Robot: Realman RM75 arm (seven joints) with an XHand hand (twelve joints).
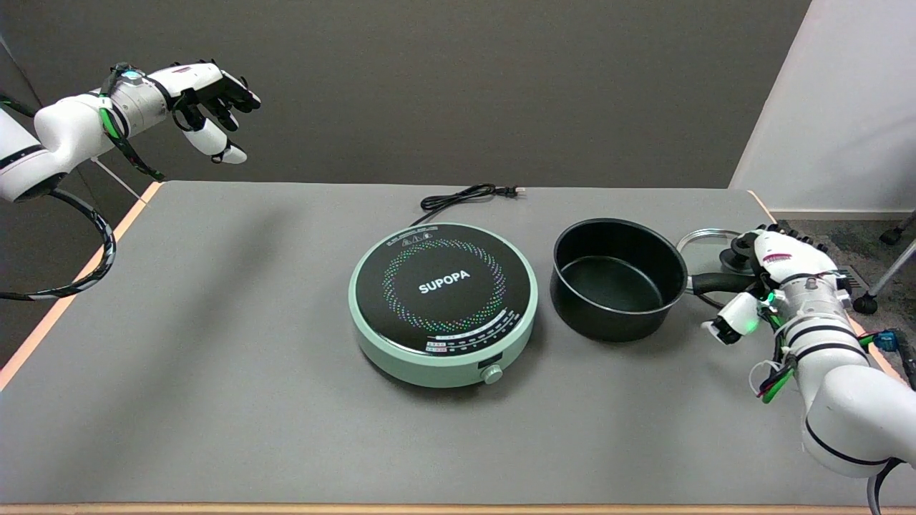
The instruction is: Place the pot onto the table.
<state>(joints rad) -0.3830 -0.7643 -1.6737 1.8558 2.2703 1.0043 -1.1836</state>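
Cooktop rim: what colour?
Mint green rim on the cooktop, black top with multicoloured dot ring; head view.

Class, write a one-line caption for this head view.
Black pot on the table beside the cooker, right hand at its handle.

White arm (851, 415), black bands, green cables; black-and-white hand (769, 282).

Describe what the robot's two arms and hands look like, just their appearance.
Both arms are glossy white rounded tubes with thin black rings at the joints. The right hand has white shells over black fingers, a glowing green light and green and red wires at the wrist. The left hand matches it, with a metal wrist cuff, green wiring and a black ribbed cable looping below.
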